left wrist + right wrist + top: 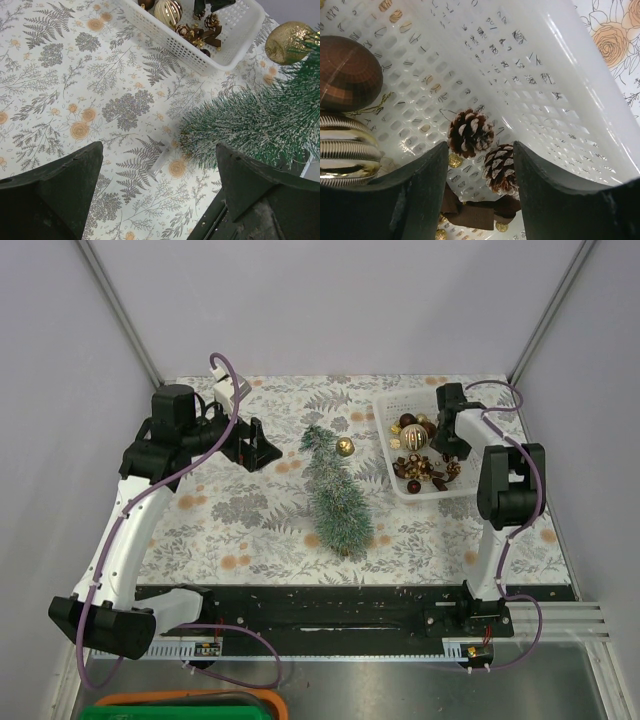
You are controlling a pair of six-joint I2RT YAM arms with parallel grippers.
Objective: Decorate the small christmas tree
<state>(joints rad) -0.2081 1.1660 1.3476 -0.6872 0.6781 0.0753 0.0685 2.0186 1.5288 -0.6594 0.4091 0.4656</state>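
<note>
Right gripper dips into the white basket, jaws half parted astride two pine cones (seemingly not pinching yet) to fetch a trimming. Left gripper hovers spread wide beside the small christmas tree, lying on its side mid-table, well placed to steady it.

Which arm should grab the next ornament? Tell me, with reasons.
Right. The right gripper hangs open inside the white basket, pine cones just ahead of its fingers. The left gripper hovers open over the tablecloth beside the tree, away from the basket.
</note>
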